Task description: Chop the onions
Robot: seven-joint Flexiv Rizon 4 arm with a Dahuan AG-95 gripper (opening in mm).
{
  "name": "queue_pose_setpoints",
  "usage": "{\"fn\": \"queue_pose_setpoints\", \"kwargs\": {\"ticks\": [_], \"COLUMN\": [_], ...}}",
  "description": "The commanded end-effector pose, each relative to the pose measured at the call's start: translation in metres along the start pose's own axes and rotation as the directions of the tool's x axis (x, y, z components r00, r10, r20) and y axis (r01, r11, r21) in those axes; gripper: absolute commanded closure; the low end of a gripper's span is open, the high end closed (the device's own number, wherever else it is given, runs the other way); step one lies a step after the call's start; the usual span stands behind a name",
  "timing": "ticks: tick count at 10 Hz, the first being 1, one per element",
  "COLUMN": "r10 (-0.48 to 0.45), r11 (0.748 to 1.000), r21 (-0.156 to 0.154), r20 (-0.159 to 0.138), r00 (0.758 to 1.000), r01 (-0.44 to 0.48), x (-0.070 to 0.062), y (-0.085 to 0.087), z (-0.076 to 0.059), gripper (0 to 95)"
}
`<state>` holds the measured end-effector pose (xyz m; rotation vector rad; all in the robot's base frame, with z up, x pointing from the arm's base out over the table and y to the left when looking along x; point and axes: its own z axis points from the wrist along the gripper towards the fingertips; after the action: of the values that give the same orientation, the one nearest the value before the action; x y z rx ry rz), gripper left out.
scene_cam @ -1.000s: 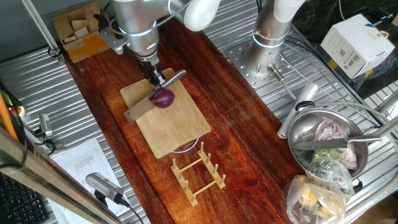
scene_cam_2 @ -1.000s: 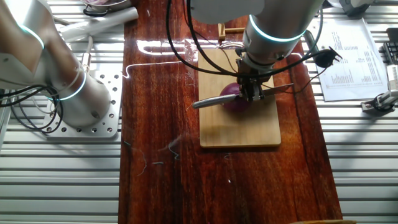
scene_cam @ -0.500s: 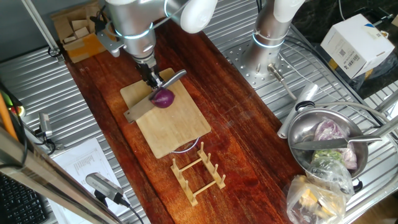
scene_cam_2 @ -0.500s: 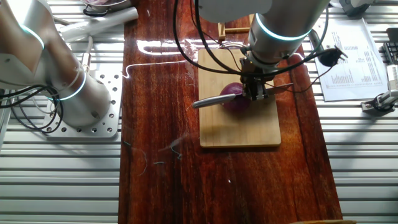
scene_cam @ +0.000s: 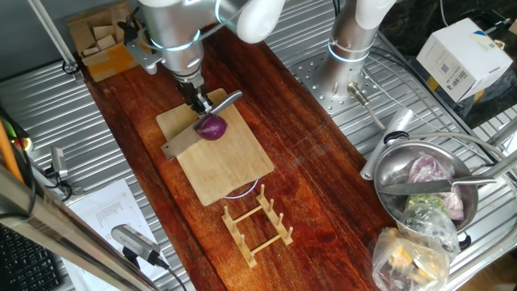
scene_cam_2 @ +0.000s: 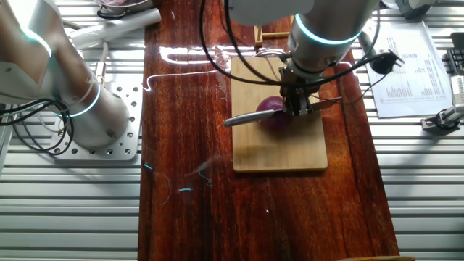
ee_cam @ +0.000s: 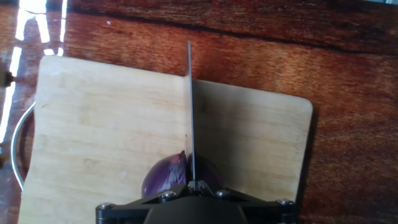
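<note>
From one fixed view, the gripper [scene_cam: 199,103] is clenched on the handle of a knife [scene_cam: 196,126] whose blade lies across the red onion [scene_cam: 212,128], which sits near the far end of the bamboo board [scene_cam: 220,166]; a wooden rack [scene_cam: 257,222] stands just beyond the board's near end, well clear of the cut. From the other fixed view, the knife [scene_cam_2: 255,116] crosses the top of the red onion [scene_cam_2: 272,110], blade tip pointing away from the gripper [scene_cam_2: 299,107], and I judge the edge is biting into the skin, though how deep it sits I cannot tell. Hand view: the blade [ee_cam: 191,112] runs edge-on straight ahead, splitting the red onion [ee_cam: 166,177] close to its middle over the bamboo board [ee_cam: 112,124]. To finish this stroke well, I would press straight down, keep the blade vertical so the round bulb does not roll aside, and stop at the wood.
</note>
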<state>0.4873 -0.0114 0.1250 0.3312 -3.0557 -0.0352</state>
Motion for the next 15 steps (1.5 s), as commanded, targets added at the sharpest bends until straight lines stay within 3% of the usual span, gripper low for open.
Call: {"fn": "queue_pose_setpoints", "kwargs": {"ticks": [1,3,7,9,11,15], "r10": [0.001,-0.002,-0.001,-0.008,-0.009,-0.005], "r11": [1.0,1.0,1.0,1.0,1.0,1.0], "r21": [0.007,0.008,0.014,0.023,0.011,0.009], "r20": [0.009,0.009,0.027,0.018,0.007,0.009], "r00": [1.0,1.0,1.0,1.0,1.0,1.0], "r01": [-0.001,0.002,0.0,0.007,0.009,0.005], "x": [0.0,-0.001,0.003,0.005,0.006,0.005], "y": [-0.001,-0.003,0.006,0.005,0.001,0.002], "z": [-0.001,0.003,0.034,0.021,0.004,-0.002], "gripper": [95.0,95.0,95.0,95.0,95.0,95.0]}}
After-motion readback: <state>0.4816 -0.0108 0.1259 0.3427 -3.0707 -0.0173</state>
